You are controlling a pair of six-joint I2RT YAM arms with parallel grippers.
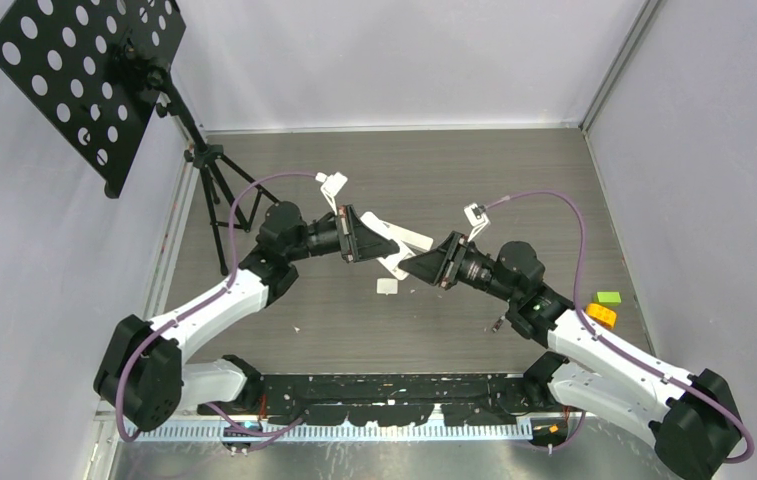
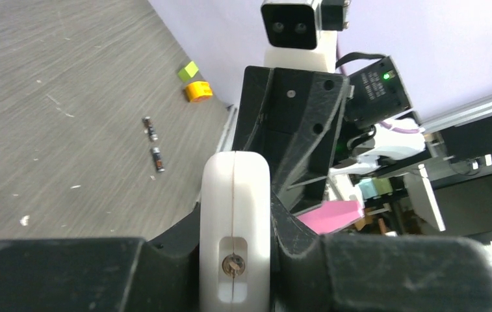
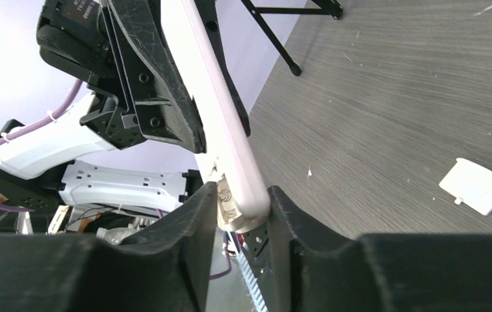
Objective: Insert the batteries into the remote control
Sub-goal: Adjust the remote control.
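A white remote (image 1: 392,265) is held above the table between both grippers. My left gripper (image 2: 235,227) is shut on one end of it, seen end-on (image 2: 235,195). My right gripper (image 3: 243,208) is shut on the other end (image 3: 220,123), where the open battery compartment shows spring contacts. In the top view the left gripper (image 1: 374,243) and right gripper (image 1: 412,266) meet at mid table. Two small dark batteries (image 2: 150,128) (image 2: 157,159) lie on the table, and show as a dark speck in the top view (image 1: 497,323). The white battery cover (image 3: 475,186) lies flat on the table (image 1: 386,287).
A second long white strip (image 1: 409,235) lies just behind the grippers. An orange block (image 1: 601,315) and a green block (image 1: 609,297) sit at the right edge. A black tripod (image 1: 212,190) with a perforated plate (image 1: 84,70) stands at the back left.
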